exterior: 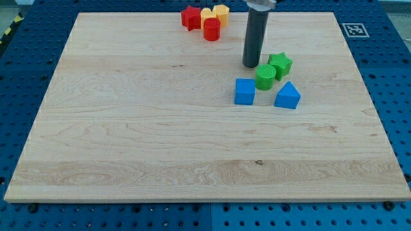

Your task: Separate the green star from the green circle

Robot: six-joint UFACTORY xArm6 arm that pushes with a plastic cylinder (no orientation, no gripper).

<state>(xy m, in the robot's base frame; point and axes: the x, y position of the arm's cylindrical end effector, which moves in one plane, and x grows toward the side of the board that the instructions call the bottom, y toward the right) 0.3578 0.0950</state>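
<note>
The green star (280,64) lies right of the board's middle, near the view's top. The green circle (264,77) touches it on its lower left. My tip (250,65) stands just up and to the left of the green circle, very close to it and left of the star. The dark rod rises from the tip to the view's top edge.
A blue cube (244,91) and a blue triangle (287,96) lie just below the green pair. A red star (191,17), a red cylinder (211,29) and two yellow blocks (215,13) cluster at the board's top edge. The wooden board (128,128) fills the view.
</note>
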